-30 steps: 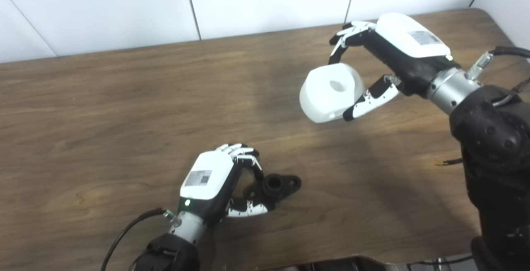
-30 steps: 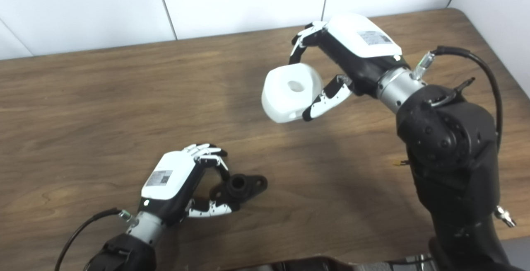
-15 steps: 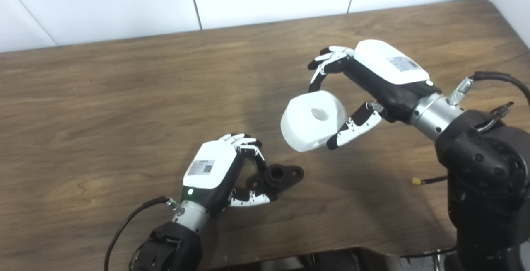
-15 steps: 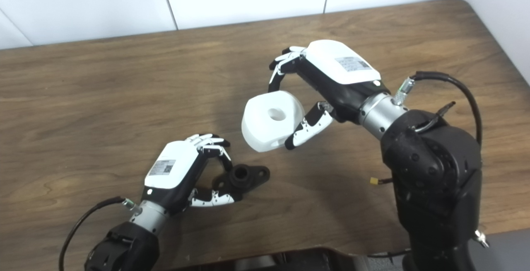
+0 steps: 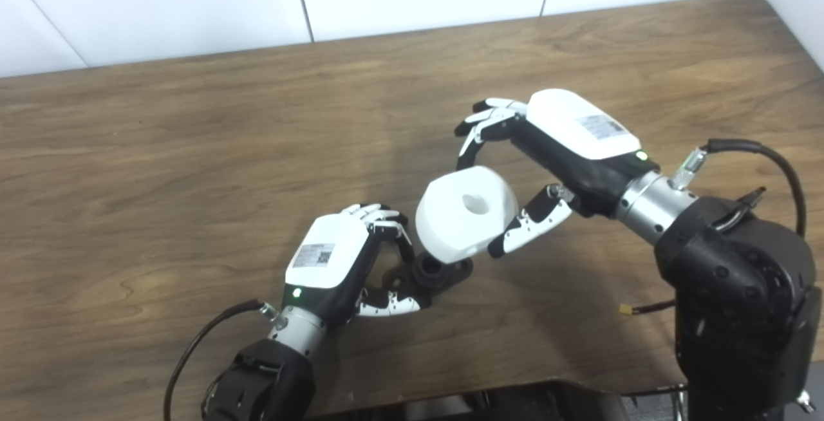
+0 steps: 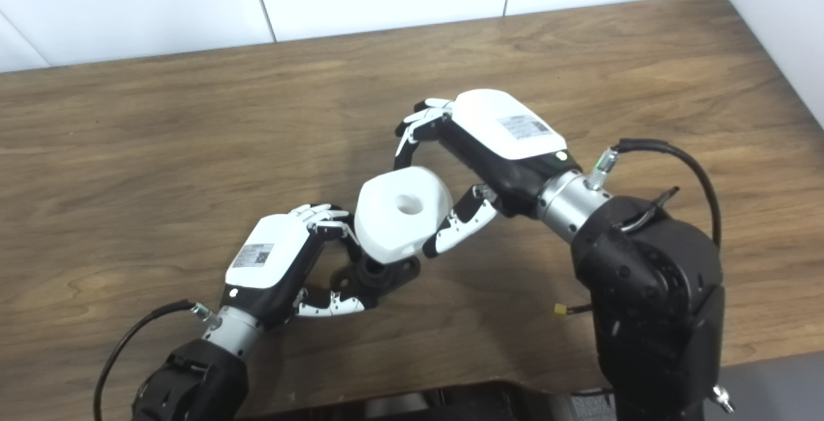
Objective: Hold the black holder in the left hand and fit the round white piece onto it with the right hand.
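The black holder point(image 5: 430, 273) lies on the wooden table point(image 5: 193, 150) near the front edge, with a round post and a flat flange. My left hand point(image 5: 341, 266) is shut on the holder's left side, fingers above and thumb below. My right hand point(image 5: 547, 150) is shut on the round white piece point(image 5: 465, 214), a thick white block with a hole in its top. The white piece hangs just above and slightly right of the holder's post and hides part of it. In the right eye view the piece point(image 6: 402, 212) overlaps the holder point(image 6: 380, 276).
A black cable point(image 5: 759, 157) loops from my right forearm. A small yellow connector point(image 5: 624, 309) on a wire lies on the table at the right. The table's front edge point(image 5: 515, 385) is close below the holder.
My right hand has carried the white piece down and to the left, from high at the right to just over the holder. My left hand stays on the holder. The camera has shifted a little.
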You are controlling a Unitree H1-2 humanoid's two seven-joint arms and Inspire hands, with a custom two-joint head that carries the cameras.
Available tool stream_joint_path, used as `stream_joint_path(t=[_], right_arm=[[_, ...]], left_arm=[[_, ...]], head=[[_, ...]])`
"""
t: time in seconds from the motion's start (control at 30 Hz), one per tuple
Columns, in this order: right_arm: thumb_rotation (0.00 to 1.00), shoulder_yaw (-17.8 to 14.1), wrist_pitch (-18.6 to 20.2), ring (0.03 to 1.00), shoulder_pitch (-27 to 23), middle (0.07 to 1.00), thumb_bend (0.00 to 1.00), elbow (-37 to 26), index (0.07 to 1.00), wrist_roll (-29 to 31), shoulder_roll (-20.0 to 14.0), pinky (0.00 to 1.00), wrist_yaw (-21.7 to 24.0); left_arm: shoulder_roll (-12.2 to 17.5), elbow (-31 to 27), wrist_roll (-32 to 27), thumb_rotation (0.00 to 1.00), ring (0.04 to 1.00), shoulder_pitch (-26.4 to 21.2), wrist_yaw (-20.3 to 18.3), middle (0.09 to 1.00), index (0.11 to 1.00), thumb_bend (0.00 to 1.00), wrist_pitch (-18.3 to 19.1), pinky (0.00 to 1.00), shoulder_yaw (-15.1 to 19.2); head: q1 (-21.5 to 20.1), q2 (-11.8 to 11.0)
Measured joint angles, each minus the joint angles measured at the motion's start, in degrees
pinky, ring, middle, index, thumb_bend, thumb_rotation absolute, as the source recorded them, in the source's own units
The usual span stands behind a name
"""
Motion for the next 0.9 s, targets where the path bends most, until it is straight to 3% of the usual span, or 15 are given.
stream_joint_path(t=[0.9], right_arm=[[0.15,2.3,-0.2,0.921,2.8,0.814,0.52,0.0,0.483,-1.4,1.0,0.79,1.2]], left_arm=[[-0.6,-0.2,0.5,0.05,0.855,-0.9,-1.1,0.797,0.488,0.52,1.6,0.88,-0.9]], head=[[0.4,1.8]])
